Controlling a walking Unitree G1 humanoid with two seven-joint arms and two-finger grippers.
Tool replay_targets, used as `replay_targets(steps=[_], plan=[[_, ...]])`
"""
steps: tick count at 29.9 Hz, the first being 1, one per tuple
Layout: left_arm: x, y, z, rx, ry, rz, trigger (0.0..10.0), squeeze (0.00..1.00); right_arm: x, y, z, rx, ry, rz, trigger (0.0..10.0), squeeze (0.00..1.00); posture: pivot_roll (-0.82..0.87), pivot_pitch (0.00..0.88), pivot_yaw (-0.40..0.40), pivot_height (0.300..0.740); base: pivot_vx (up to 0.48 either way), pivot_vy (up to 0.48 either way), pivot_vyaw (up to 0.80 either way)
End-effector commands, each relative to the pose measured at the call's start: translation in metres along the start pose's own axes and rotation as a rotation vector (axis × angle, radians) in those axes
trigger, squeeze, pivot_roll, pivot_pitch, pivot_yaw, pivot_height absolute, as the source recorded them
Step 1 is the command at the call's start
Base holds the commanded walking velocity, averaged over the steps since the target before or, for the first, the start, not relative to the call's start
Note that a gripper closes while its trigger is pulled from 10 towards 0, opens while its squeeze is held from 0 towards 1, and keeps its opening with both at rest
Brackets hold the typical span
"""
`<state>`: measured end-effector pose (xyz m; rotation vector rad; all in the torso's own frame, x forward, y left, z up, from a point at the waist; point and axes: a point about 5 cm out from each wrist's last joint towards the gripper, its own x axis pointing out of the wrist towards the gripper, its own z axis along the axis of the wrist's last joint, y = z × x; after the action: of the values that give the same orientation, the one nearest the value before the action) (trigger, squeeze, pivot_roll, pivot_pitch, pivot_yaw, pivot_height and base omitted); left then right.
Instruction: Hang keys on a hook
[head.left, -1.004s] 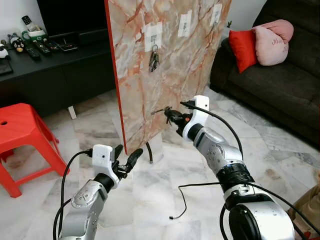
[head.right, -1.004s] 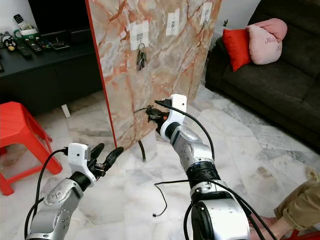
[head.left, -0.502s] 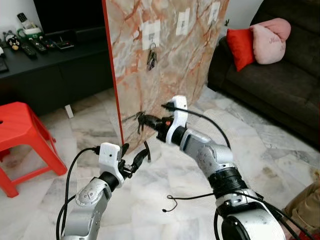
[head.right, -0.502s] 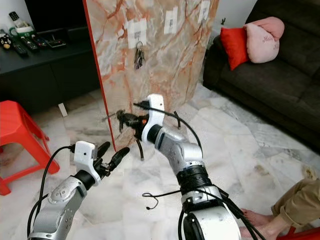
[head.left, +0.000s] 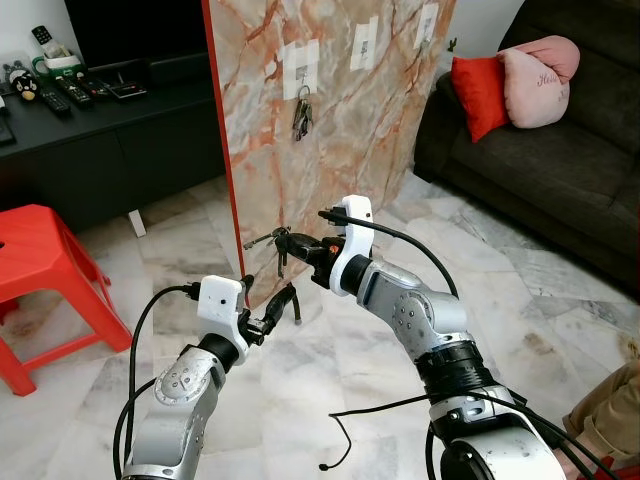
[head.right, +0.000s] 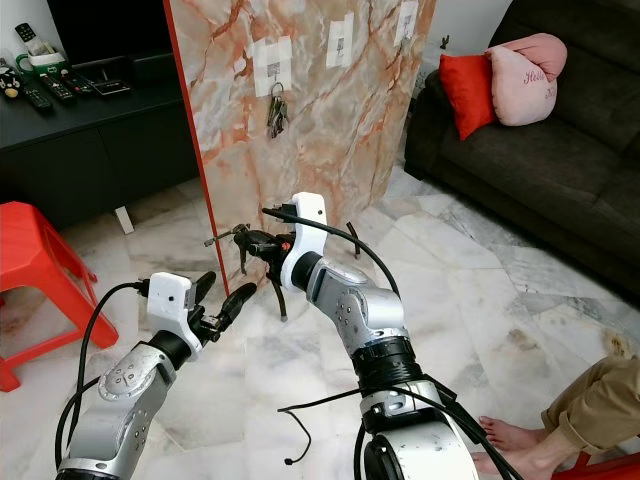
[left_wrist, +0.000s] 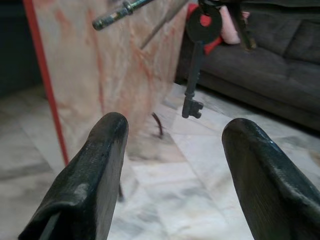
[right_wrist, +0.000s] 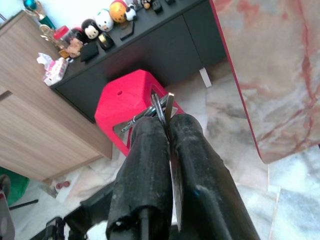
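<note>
Right wrist view has my right gripper pressed shut on the keys, the ring and a flat blade sticking out between the two black fingers. Beyond them I see a red stool and a dark cabinet with small figures on top.

From the head cameras, my right arm reaches across in front of me, holding the keys out low in front of the marble board, near its red left edge. One long key points out sideways and another hangs down from the bunch.

My left gripper sits just below and beside the keys, fingers spread wide apart and holding nothing. In the left wrist view the hanging key dangles in the gap between the two fingers, not touching either.

On the board I count three white hook plates. The left hook already carries another bunch; the middle hook and the right hook are bare. My keys are well below all of them.

A dark sofa with a red cushion and a pink cushion stands to the right. A person's leg shows at the lower right corner.
</note>
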<state>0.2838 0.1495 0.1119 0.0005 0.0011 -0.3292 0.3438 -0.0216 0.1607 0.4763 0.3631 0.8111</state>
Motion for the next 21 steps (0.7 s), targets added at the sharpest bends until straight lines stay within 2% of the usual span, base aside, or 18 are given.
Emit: replay_targets(steps=[1, 3, 10, 15, 21], plan=[[0.004, -0.004, 0.005, 0.025, -0.022, 0.0, 10.0, 0.0, -0.002, 0.002, 0.002, 0.007, -0.02, 0.003, 10.0, 0.0, 0.05, 0.032, -0.174, 0.74, 0.0, 0.0, 0.0], [0.006, -0.009, 0.006, 0.036, -0.025, -0.011, 10.0, 0.0, -0.003, 0.002, 0.002, 0.012, -0.018, 0.0, 10.0, 0.0, 0.05, 0.033, -0.174, 0.74, 0.0, 0.0, 0.0], [0.008, -0.014, 0.01, 0.054, -0.033, -0.012, 10.0, 0.0, -0.002, 0.003, 0.003, -0.004, -0.014, -0.001, 10.0, 0.0, 0.05, 0.044, -0.177, 0.74, 0.0, 0.0, 0.0], [0.007, -0.025, 0.011, 0.077, -0.028, -0.098, 10.0, 0.0, -0.002, 0.007, 0.003, -0.014, -0.01, 0.008, 10.0, 0.0, 0.05, 0.049, -0.175, 0.74, 0.0, 0.0, 0.0], [0.008, -0.025, 0.01, 0.096, -0.015, -0.084, 10.0, 0.0, -0.002, 0.009, 0.005, -0.003, -0.017, 0.012, 10.0, 0.0, 0.05, 0.053, -0.173, 0.74, 0.0, 0.0, 0.0]])
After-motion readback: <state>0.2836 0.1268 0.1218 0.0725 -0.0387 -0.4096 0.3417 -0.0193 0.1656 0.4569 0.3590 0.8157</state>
